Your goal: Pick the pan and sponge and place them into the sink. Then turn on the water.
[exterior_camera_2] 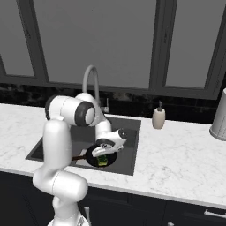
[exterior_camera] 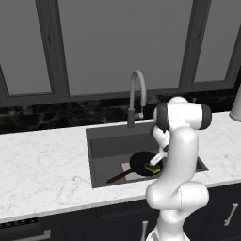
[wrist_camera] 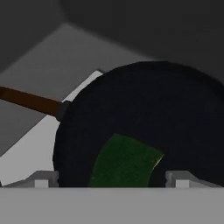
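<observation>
Round black pan [exterior_camera: 142,162] flat in the dark grey sink [exterior_camera: 108,146], thin reddish-brown handle angled toward the front-left corner. Yellow-green sponge [wrist_camera: 124,162] lying inside the pan, its lower edge cut off in the hand view. Hand [exterior_camera_2: 102,157] low over the sponge, fingers apart either side, seemingly not clamped. White marble bench [exterior_camera: 42,169]; arched grey faucet [exterior_camera: 136,96] behind.

White robot arm rises from its base, bends at a dark-jointed elbow, then reaches forward and down. The wrist tilts downward, ending in a gripper [exterior_camera_2: 102,160] held low. In the hand view its two fingertips [wrist_camera: 41,180] stand well apart, jaws spread wide.
</observation>
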Controlling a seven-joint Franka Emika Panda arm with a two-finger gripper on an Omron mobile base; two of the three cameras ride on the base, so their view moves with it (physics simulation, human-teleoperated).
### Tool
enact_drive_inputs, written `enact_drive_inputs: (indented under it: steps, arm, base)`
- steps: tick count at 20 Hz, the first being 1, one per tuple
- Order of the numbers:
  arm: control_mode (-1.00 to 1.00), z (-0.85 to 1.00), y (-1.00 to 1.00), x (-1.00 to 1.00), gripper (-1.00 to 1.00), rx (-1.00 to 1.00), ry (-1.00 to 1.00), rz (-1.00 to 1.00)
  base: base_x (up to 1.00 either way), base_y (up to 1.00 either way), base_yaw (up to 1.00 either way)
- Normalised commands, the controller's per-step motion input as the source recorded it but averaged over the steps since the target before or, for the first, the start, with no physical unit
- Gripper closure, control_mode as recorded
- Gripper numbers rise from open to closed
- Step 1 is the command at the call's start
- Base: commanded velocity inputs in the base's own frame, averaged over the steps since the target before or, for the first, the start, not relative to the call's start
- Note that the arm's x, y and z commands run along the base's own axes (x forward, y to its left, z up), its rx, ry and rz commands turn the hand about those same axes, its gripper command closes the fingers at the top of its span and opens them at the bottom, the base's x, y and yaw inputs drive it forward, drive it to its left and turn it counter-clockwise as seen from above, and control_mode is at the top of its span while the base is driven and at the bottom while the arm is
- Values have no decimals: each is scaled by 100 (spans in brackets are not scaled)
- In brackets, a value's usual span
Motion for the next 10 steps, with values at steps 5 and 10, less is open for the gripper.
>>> enact_drive_inputs:
  steps: [5,10]
  arm:
    - [-100,79,0,-1,-100,9,-17,-6]
    - [-100,79,0,-25,-100,9,-25,-10]
  base:
    - [0,0,0]
    - [0,0,0]
